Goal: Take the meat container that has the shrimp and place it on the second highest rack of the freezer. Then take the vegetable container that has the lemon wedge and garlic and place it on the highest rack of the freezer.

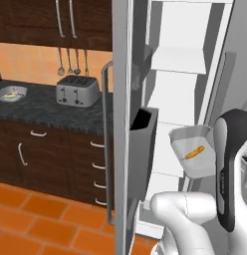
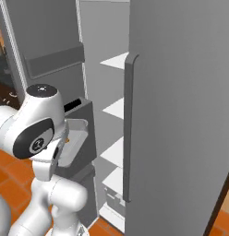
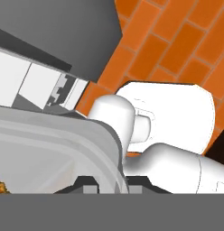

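left base view, right of centre: meat container (image 1: 193,151) with shrimp (image 1: 194,152) raised before the open freezer (image 1: 180,89). hand view: gripper (image 3: 111,181) probably pinching its rim; fingertips cropped at bottom edge.

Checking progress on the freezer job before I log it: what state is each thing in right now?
Freezer door: open.
Shrimp container: lifted in front of the open freezer, tilted, not yet on a rack.
Shrimp: lying inside the container.
Gripper: shut on the container's rim.
Second highest rack: bare.
Toaster: upright on the counter.
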Robot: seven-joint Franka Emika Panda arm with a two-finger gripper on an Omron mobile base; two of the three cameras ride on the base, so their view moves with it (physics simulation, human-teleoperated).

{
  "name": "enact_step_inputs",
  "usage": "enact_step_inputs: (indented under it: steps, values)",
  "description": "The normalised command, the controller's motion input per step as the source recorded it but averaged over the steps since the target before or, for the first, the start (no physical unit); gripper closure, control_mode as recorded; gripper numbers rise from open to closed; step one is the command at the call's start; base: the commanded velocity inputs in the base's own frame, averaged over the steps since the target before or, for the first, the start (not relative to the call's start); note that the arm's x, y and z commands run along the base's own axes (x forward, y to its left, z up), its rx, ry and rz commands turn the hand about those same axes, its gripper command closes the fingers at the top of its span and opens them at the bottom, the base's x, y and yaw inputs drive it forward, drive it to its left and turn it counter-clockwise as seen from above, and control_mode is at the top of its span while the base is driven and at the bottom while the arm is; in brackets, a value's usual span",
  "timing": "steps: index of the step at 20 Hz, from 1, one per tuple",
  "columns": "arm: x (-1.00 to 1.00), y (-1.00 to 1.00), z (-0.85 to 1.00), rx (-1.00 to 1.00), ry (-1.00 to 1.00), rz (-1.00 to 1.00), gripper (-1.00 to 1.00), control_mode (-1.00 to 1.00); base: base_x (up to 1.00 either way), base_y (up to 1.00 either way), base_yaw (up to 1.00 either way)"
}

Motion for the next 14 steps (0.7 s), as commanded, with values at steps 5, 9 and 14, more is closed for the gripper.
enact_step_inputs:
  steps: [5, 9, 14]
  values:
    - [0.00, 0.00, 0.00, 0.00, 0.00, 0.00, 1.00, 1.00, 0.33, -0.03, 0.00]
    - [0.00, 0.00, 0.00, 0.00, 0.00, 0.00, 1.00, 1.00, 0.51, 0.00, 0.00]
    - [0.00, 0.00, 0.00, 0.00, 0.00, 0.00, 1.00, 1.00, 0.47, 0.00, 0.00]
